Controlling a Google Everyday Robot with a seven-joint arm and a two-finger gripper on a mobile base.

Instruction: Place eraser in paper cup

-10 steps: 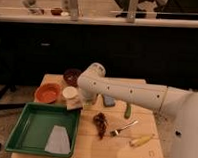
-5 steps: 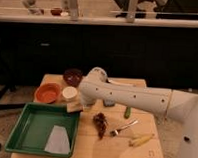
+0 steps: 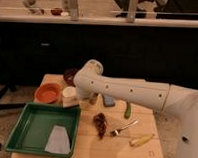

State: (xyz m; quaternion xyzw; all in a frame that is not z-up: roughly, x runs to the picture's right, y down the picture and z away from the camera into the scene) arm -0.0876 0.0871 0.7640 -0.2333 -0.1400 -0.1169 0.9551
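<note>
The white paper cup stands on the wooden table, just right of an orange bowl. A small pale tan block, the eraser, is held in my gripper above the table, right in front of the cup, at the green tray's far right corner. My white arm reaches in from the right, with its round wrist above the cup's right side. My gripper hangs down behind the wrist, just right of the cup, and is largely hidden.
An orange bowl and a dark bowl stand at the back left. The green tray holds a grey cloth. A blue pad, a green item, a dark reddish lump, a fork and a yellow item lie to the right.
The wrist has shifted only slightly, dipping and then rising again beside the cup. The eraser has moved with my gripper; the cup has not moved.
</note>
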